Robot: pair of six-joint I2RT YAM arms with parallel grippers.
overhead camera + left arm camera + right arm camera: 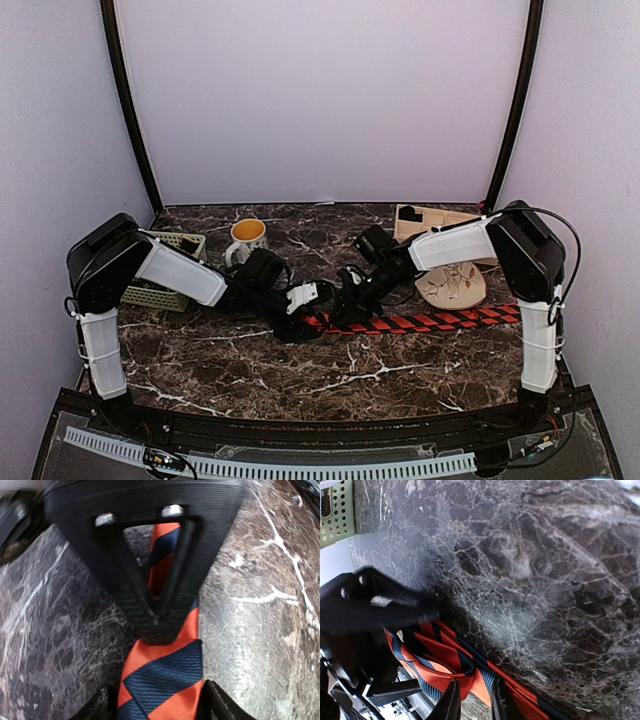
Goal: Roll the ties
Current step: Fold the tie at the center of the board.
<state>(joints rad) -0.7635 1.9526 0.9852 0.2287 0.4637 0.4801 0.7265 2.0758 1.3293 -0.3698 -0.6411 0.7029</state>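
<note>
One striped tie (430,321) is in view, lying across the middle of the tabletop (250,370). Hardly any of it is rolled: only its left end is bunched, and the rest stretches flat to the right. The left gripper (312,300) straddles that end, but whether its fingers (216,704) grip it I cannot tell. The right gripper (345,302) is opening its fingers (451,702) at a fold. Nearly all the rolling is left, I judge.

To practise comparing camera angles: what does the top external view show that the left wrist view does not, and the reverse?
Only top external: the mug, the green basket, the wooden tray, and how far the striped tie runs to the right. Only left wrist: the tie's weave close up, lying between the fingers of the left gripper. Both: the striped tie on the marble table.
</note>
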